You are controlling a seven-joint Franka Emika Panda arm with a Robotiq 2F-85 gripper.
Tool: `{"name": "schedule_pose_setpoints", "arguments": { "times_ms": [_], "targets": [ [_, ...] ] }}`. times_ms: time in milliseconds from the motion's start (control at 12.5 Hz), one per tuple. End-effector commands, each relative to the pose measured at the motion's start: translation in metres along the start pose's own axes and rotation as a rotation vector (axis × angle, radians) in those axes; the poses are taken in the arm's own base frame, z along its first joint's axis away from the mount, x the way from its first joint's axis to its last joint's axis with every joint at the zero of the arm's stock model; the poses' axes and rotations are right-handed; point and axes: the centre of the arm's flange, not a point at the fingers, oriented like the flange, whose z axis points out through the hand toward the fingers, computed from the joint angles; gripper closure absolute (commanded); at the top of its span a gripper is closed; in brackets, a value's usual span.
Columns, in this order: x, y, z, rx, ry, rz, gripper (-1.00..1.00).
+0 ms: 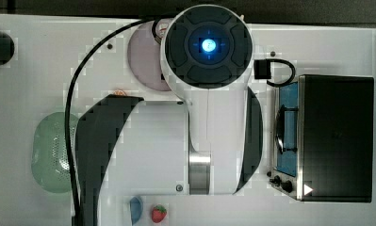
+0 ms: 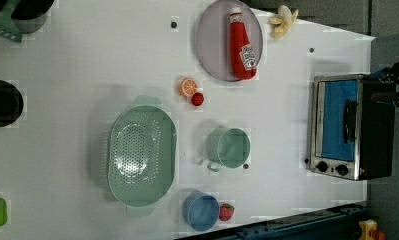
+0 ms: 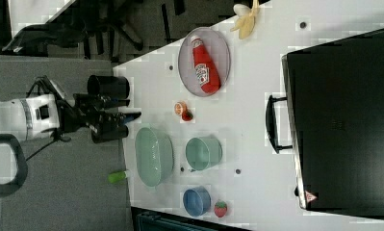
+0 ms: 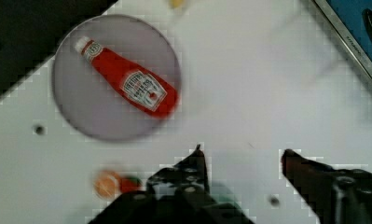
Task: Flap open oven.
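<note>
The oven (image 2: 347,127) stands at the left view's right end of the white table, its black top (image 1: 336,136) seen from above. Its blue glass door (image 2: 339,120) is shut, the black bar handle (image 3: 274,122) sticks out from it, and two knobs (image 2: 332,167) sit beside it. My gripper (image 4: 244,156) is open, with only bare table showing between its black fingertips (image 4: 200,158). In the right view the gripper (image 3: 129,116) hangs far off to the right view's left of the oven, touching nothing. A corner of the oven's frame (image 4: 347,39) shows in the wrist view.
A ketchup bottle (image 2: 242,45) lies on a grey plate (image 2: 212,50). A green colander (image 2: 142,155), green cup (image 2: 229,147), blue cup (image 2: 201,210), strawberry (image 2: 227,212), orange slice (image 2: 188,87) and banana (image 2: 283,20) sit on the table (image 2: 87,60). The arm (image 1: 209,117) covers the top view's middle.
</note>
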Motion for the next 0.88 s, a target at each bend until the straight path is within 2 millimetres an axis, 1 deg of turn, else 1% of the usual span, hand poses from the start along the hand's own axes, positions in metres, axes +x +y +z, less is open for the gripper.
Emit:
{"name": "schedule_pose_setpoints", "arguments": {
  "times_ms": [80,240,400,480,640,880],
  "targets": [
    [-0.0673,0.1065,-0.0765,-0.010,-0.030,0.180,-0.59],
    [-0.0672,0.1065,-0.0763,-0.010,-0.030,0.180,-1.00],
    [-0.0673,0.1065,-0.0764,-0.010,-0.030,0.180,-1.00],
    [-0.0673,0.1065,-0.0763,-0.010,-0.030,0.180,-0.90],
    [-0.0672,0.1065,-0.0760,-0.011,-0.031,0.180,-0.38],
    [-0.0662,0.1082,-0.0731,-0.015,-0.037,0.184,0.32]
  ]
}}
